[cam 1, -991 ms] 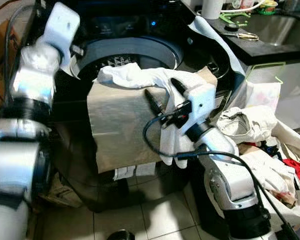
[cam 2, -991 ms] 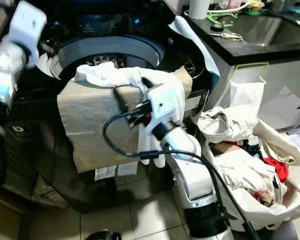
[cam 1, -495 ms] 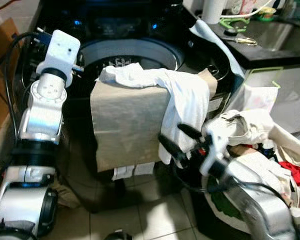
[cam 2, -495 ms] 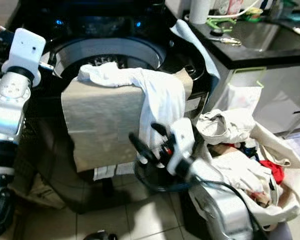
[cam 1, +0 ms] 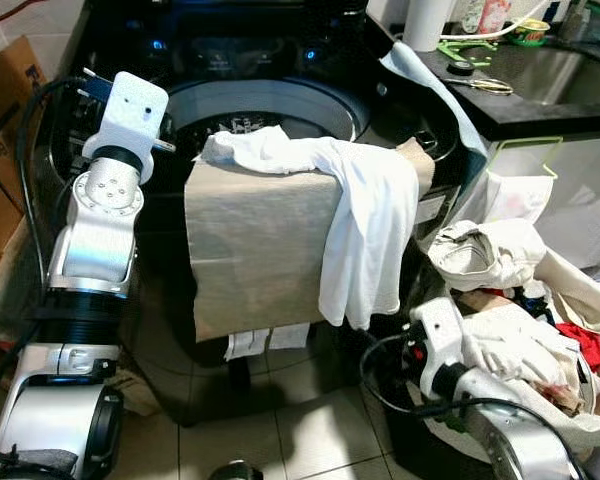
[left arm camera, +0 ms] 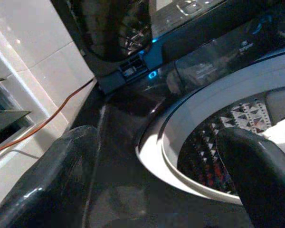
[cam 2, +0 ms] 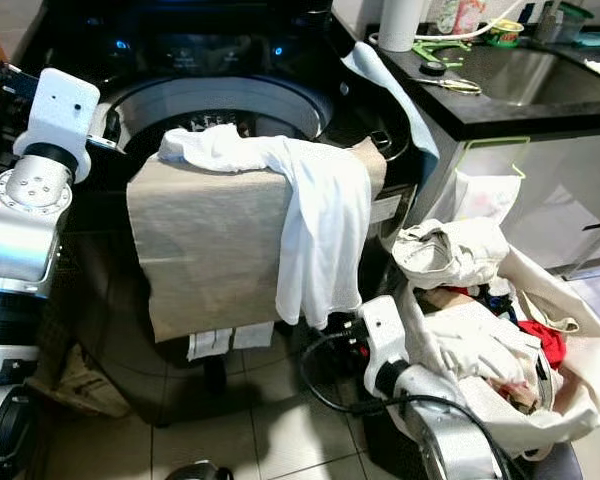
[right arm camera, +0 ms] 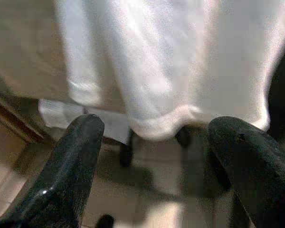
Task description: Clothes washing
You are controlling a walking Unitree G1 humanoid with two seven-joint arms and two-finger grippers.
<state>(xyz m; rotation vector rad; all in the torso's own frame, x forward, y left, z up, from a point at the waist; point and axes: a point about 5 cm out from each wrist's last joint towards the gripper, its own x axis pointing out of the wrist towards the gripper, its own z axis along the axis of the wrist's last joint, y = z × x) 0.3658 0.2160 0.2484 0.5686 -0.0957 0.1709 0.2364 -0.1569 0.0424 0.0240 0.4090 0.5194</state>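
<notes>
A white garment hangs over a beige cloth, both draped across the front rim of the black top-load washer. The washer's lid is up, and more white fabric lies inside the drum. My left gripper is open and hovers at the washer's left rim, pointing over the drum. My right arm is low beside the laundry bag. Its gripper is open and holds nothing, just short of the white garment's hem.
An open bag of mixed laundry stands at the right, against my right arm. Behind it are a dark counter and a sink. A cardboard box stands to the left of the washer. Tiled floor lies in front.
My right gripper has pulled back and down from the white garment to about the height of its hem, by the laundry bag. The garment stays draped. My left arm has settled at the washer's left rim.
</notes>
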